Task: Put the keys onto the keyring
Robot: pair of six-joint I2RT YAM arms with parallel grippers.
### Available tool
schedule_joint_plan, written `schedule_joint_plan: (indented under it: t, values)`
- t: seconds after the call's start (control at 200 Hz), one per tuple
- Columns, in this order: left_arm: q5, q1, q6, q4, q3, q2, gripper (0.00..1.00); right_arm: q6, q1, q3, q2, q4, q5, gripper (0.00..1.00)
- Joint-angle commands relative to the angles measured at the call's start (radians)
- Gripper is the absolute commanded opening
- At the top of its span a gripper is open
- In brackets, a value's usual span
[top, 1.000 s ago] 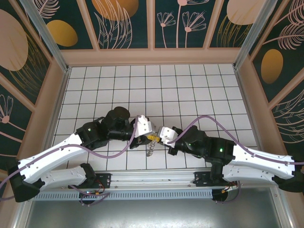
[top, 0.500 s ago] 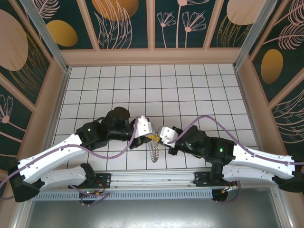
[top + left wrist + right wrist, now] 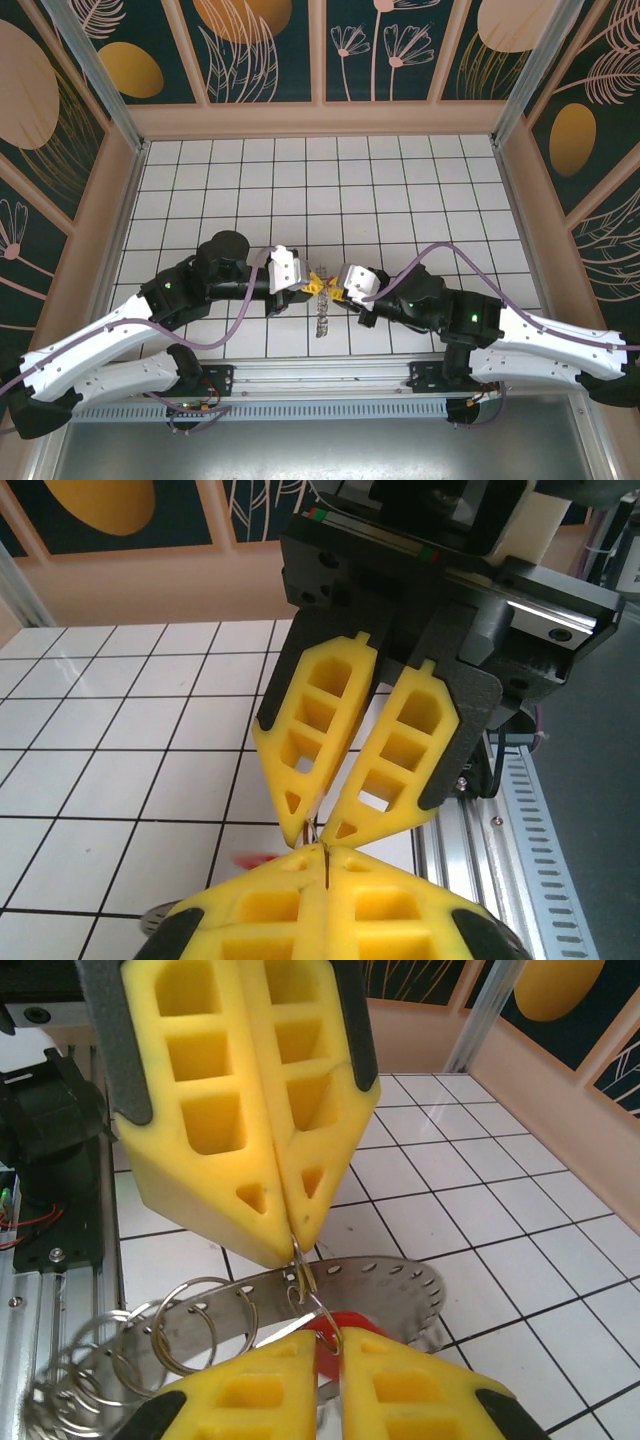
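The key hangs with its red head just beyond the yellow fingers of the right tool. Its shaft cannot be made out.

A small wire loop stands just above the red head, touching it or nearly so. The left tool comes in from the opposite side with its fingers pressed together, and their tips pinch that loop. The two tools meet tip to tip, high over the near middle of the desk.

Behind and under the meeting point hangs the keyring. It shows as a flat grey metal band, curved, with small holes along its edge, and it hangs in the air. It hangs just beyond the right tool's fingers and below the left tool's tips. Whether it touches the key cannot be told.

A chain of wire loops trails from the pinched loop toward the near edge of the desk.
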Motion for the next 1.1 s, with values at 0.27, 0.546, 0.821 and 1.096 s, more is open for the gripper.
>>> schedule_joint_plan:
  t: [0.27, 0.546, 0.821, 1.096]
  values:
    - [0.054, -0.005, -0.054, 0.158, -0.059, -0.055, 0.00, -0.005, 0.006, -0.026, -0.008, 0.061, -0.031, 0.00]
    - [0.068, -0.005, -0.106, 0.313, -0.126, -0.077, 0.00, 0.005, 0.007, -0.033, 0.018, 0.048, -0.007, 0.00]
    - [0.043, -0.006, -0.106, 0.308, -0.137, -0.096, 0.00, 0.009, 0.013, -0.050, -0.069, 0.079, 0.018, 0.15]
    - [0.045, -0.006, -0.105, 0.299, -0.137, -0.100, 0.00, 0.013, 0.044, -0.051, -0.128, 0.099, 0.022, 0.29]
